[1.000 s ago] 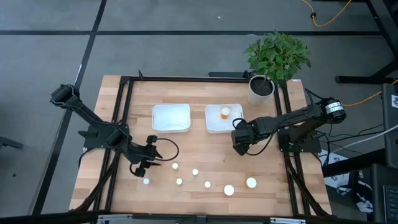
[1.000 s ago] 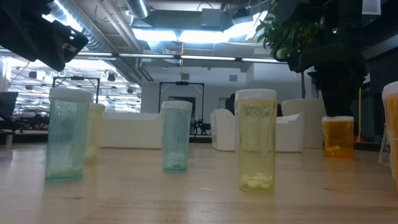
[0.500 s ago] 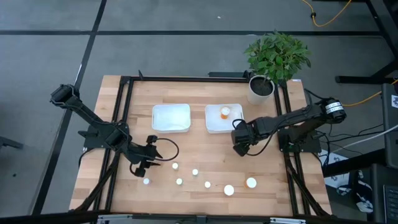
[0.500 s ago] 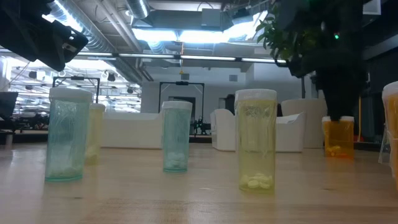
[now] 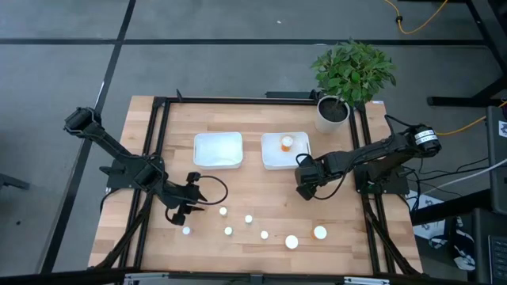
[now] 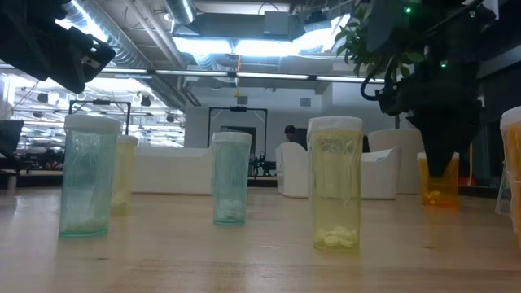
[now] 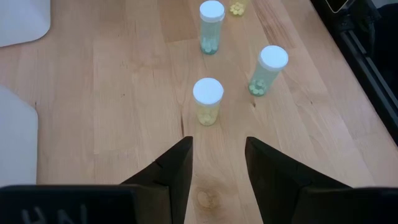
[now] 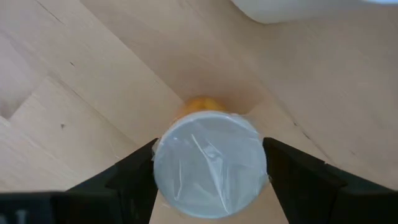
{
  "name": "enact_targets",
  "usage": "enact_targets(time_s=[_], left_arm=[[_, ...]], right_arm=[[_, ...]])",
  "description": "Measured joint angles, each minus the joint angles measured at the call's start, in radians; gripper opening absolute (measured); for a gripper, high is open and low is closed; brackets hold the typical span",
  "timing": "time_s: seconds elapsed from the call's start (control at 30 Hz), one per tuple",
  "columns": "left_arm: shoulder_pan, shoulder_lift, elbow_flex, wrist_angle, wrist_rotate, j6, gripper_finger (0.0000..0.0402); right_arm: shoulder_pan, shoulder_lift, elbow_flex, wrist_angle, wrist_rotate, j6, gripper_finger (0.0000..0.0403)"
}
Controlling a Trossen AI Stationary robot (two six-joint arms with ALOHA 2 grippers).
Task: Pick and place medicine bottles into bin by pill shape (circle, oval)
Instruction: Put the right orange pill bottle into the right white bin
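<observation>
An orange medicine bottle (image 8: 208, 174) with a white cap stands on the table just in front of the right bin (image 5: 273, 161). My right gripper (image 8: 210, 146) points down over it, open, one finger on each side of the cap; I see no touch. In the low view the gripper (image 6: 442, 163) hides the cap. Another orange bottle (image 5: 286, 143) stands in that bin. The left bin (image 5: 218, 149) holds nothing visible. Several pale bottles (image 5: 248, 218) stand along the table's near part. My left gripper (image 7: 217, 149) hangs open above the wood, short of a yellowish bottle (image 7: 207, 102).
A potted plant (image 5: 348, 75) stands at the far right corner, beyond the right bin. Two wider white-capped bottles (image 5: 291, 241) (image 5: 320, 232) stand near the front edge on the right. Black frame rails (image 5: 162, 142) run along the table's sides.
My right gripper has come down over the standing orange bottle; in the low view it now covers the cap that showed before. The bottle has stayed in place.
</observation>
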Motion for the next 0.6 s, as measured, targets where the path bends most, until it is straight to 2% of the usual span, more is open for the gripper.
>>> enact_targets(time_s=[0.43,0.6], left_arm=[[0.000,0.000,0.000,0.000,0.000,0.000,0.0140],[0.000,0.000,0.000,0.000,0.000,0.000,0.0140]], right_arm=[[0.000,0.000,0.007,-0.001,0.009,0.025,0.0203],[0.000,0.000,0.113,-0.001,-0.008,-0.008,0.0203]])
